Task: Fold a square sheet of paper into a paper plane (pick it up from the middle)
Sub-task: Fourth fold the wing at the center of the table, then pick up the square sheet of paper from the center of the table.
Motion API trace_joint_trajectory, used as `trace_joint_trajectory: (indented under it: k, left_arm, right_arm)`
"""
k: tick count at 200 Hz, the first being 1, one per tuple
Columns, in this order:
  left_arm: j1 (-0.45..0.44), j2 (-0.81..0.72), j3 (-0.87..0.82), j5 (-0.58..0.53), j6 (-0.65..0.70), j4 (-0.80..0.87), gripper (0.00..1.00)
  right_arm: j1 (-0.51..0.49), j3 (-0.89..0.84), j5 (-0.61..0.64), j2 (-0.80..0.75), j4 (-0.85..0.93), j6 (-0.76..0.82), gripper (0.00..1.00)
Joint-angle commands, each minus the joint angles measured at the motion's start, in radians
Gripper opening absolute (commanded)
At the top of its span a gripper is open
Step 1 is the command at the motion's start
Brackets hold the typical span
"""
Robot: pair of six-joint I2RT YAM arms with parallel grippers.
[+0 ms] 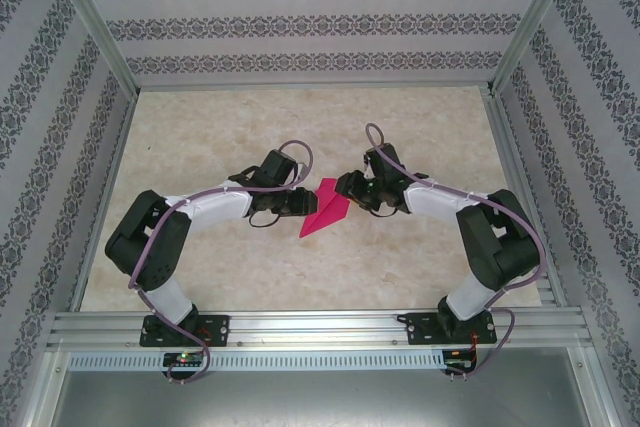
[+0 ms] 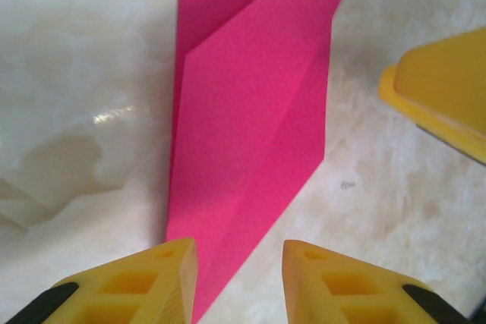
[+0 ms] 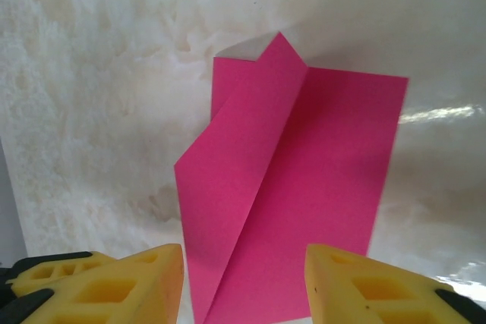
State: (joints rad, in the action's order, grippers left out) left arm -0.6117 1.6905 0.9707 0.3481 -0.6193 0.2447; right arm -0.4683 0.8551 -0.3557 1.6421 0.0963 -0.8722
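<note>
The magenta-pink paper plane (image 1: 325, 209) lies on the marble-patterned table (image 1: 300, 127) between the two arms, a slim folded shape with a pointed end and creased flaps. My left gripper (image 1: 300, 202) is at its left side and stands open. In the left wrist view the paper plane (image 2: 250, 111) narrows to a tip in the gap of the left gripper (image 2: 239, 278). My right gripper (image 1: 345, 187) is at its right side, also open. In the right wrist view the right gripper (image 3: 244, 282) has its yellow fingers apart over the near edge of the paper plane (image 3: 296, 187), whose upper flap lifts slightly.
Patterned walls and a metal frame (image 1: 95, 17) enclose the table. An aluminium rail (image 1: 320, 332) runs along the near edge by the arm bases. A yellow finger of the right gripper (image 2: 444, 89) shows at the right of the left wrist view.
</note>
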Motion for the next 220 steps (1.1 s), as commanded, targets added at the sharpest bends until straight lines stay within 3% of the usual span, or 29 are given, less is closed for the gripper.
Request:
trace_joint_trajectory:
  k: [1, 119, 146, 186, 220]
  left_arm:
    - [-0.008, 0.0, 0.01, -0.06, -0.033, -0.014, 0.37]
    - [0.035, -0.002, -0.006, -0.075, -0.067, 0.014, 0.48]
    - [0.064, -0.014, -0.022, -0.044, -0.081, 0.007, 0.55]
    - [0.14, -0.063, -0.077, 0.036, -0.099, -0.04, 0.67]
    - [0.197, -0.136, -0.134, 0.152, -0.113, -0.114, 0.85]
  right_arm:
    - [-0.028, 0.022, 0.058, 0.042, -0.054, -0.075, 0.46]
    - [-0.082, 0.095, -0.045, 0.186, -0.159, -0.063, 0.33]
    - [-0.085, 0.081, -0.059, 0.194, -0.205, -0.075, 0.27]
    - [-0.084, 0.041, -0.065, 0.155, -0.289, -0.073, 0.08]
    - [-0.049, -0.011, -0.146, 0.065, -0.45, -0.088, 0.05]
